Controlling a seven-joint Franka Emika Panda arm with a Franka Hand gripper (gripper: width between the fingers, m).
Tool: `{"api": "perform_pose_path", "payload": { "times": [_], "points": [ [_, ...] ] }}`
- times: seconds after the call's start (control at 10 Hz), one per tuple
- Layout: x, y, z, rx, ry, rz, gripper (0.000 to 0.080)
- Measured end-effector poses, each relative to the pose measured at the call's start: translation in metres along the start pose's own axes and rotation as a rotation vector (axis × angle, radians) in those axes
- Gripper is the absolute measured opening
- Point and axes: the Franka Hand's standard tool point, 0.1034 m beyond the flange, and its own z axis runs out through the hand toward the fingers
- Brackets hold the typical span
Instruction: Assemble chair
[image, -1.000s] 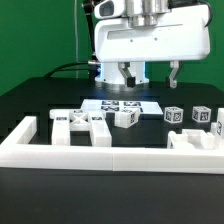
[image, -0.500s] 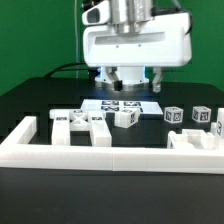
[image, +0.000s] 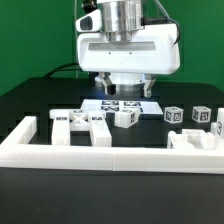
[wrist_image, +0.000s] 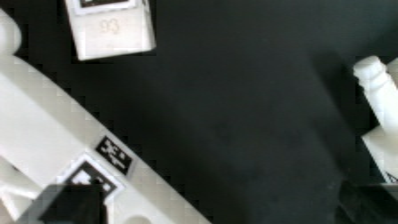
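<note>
The chair lies in loose white tagged parts on the black table. In the exterior view, a forked piece (image: 82, 126) sits at the left and a small block (image: 126, 118) in the middle. Two cubes (image: 174, 116) (image: 201, 117) and a larger blocky part (image: 196, 142) sit at the right. My gripper (image: 126, 88) hangs above the middle of the table, in front of the marker board (image: 122, 104). It is open, with nothing between its fingers. In the wrist view the gripper (wrist_image: 217, 205) is over bare black table, with a long white tagged piece (wrist_image: 71, 130) to one side.
A long white border frame (image: 110, 156) runs along the front and up the left side in the exterior view. In the wrist view, a white slab (wrist_image: 111, 28) and another white part (wrist_image: 377, 95) lie at the edges. A green wall stands behind.
My gripper has moved toward the exterior view's left, staying high and open. None of the parts on the table has moved.
</note>
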Motion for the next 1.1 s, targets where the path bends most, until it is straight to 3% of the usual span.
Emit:
{"api": "perform_pose_path", "payload": {
  "times": [0.3, 0.8, 1.1],
  "points": [
    [0.002, 0.024, 0.003, -0.023, -0.219, 0.035, 0.0649],
    [-0.004, 0.036, 0.007, -0.061, -0.552, 0.054, 0.0649],
    [-0.002, 0.038, 0.016, -0.04, -0.662, -0.07, 0.0649]
  ]
}}
